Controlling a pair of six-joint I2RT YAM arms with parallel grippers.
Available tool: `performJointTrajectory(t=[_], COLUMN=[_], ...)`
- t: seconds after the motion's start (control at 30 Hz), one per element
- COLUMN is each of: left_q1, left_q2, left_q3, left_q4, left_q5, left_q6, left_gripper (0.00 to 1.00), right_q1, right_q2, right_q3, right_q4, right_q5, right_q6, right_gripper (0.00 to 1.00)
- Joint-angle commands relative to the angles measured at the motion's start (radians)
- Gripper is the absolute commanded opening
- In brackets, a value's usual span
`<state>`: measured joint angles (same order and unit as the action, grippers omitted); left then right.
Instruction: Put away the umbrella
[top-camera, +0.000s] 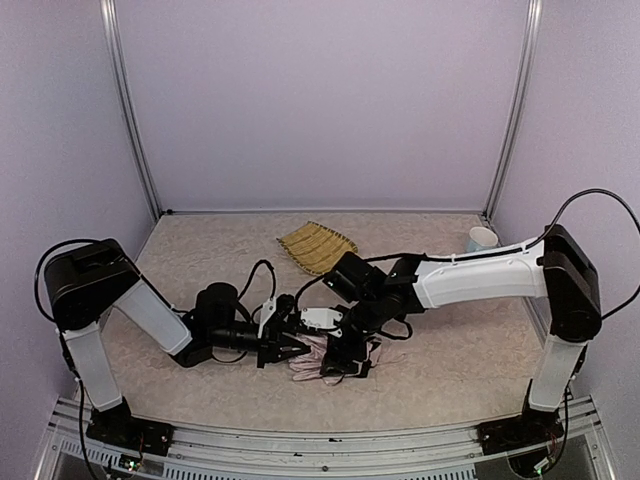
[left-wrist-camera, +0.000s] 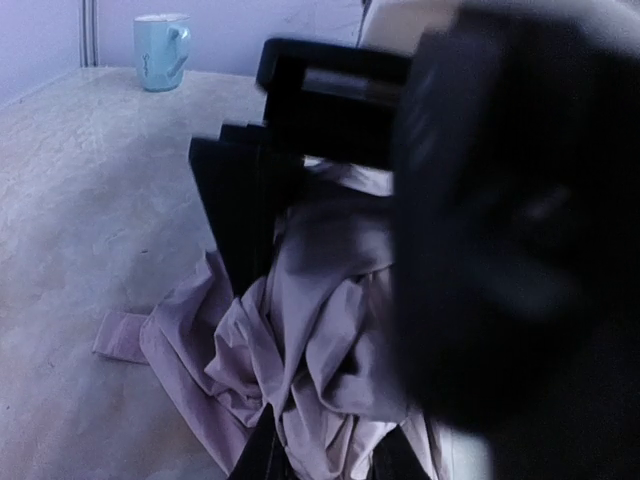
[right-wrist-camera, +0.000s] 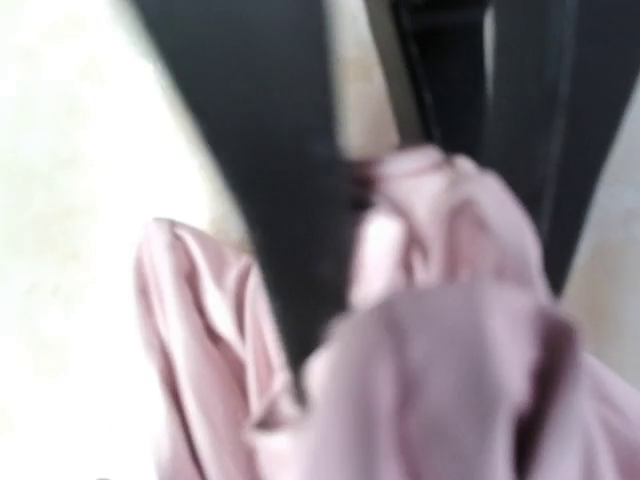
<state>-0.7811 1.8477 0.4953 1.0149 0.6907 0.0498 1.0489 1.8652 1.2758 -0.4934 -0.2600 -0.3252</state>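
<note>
The umbrella (top-camera: 318, 357) lies collapsed on the table between the two arms, a crumpled heap of pale pink fabric. My left gripper (top-camera: 292, 351) reaches in low from the left. In the left wrist view its two dark fingertips (left-wrist-camera: 258, 458) pinch a fold of the umbrella (left-wrist-camera: 300, 340) fabric. My right gripper (top-camera: 347, 362) comes down onto the heap from the right, and its black body (left-wrist-camera: 250, 200) stands right behind the fabric. In the blurred right wrist view the pink umbrella (right-wrist-camera: 440, 380) fills most of the lower part of the frame and hides the right fingertips.
A woven bamboo tray (top-camera: 316, 246) lies at the back of the table, behind the arms. A pale blue mug (top-camera: 482, 238) stands at the back right corner, and the left wrist view shows the mug (left-wrist-camera: 160, 50) too. Walls close in the table on three sides.
</note>
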Motion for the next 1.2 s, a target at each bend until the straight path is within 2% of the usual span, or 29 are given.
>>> performJointTrajectory(t=[0.0,0.17,0.4,0.53,0.63,0.73,0.9,1.17], left_q1=[0.008,0.008,0.009,0.011,0.015,0.021,0.024,0.031], left_q2=[0.055,0.066,0.073,0.079,0.09,0.105,0.114,0.127], left_q3=[0.02,0.07,0.079,0.091,0.113,0.135,0.148,0.181], left_q4=[-0.349,-0.47,-0.495,-0.51,-0.546,-0.585,-0.613,-0.667], left_q5=[-0.126,-0.161,-0.162,-0.158,-0.15,-0.139,-0.124,-0.109], left_q6=[0.028,0.062,0.08,0.089,0.099,0.106,0.119,0.135], left_gripper=[0.0,0.0,0.0,0.0,0.0,0.0,0.0,0.0], right_q1=[0.008,0.005,-0.043,-0.096,-0.102,-0.102,-0.099,-0.079], right_q2=[-0.106,-0.194,-0.392,-0.494,-0.529,-0.522,-0.448,-0.239], right_q3=[-0.015,-0.022,-0.127,-0.262,-0.402,-0.474,-0.488,-0.448], right_q4=[0.053,0.066,0.087,0.131,0.216,0.311,0.446,0.449], right_q5=[-0.042,-0.101,-0.243,-0.133,0.002,0.09,0.119,0.084], right_q6=[0.005,-0.014,-0.012,-0.044,-0.157,-0.256,-0.386,-0.486], right_gripper=[0.87,0.87,0.86,0.84,0.82,0.82,0.84,0.84])
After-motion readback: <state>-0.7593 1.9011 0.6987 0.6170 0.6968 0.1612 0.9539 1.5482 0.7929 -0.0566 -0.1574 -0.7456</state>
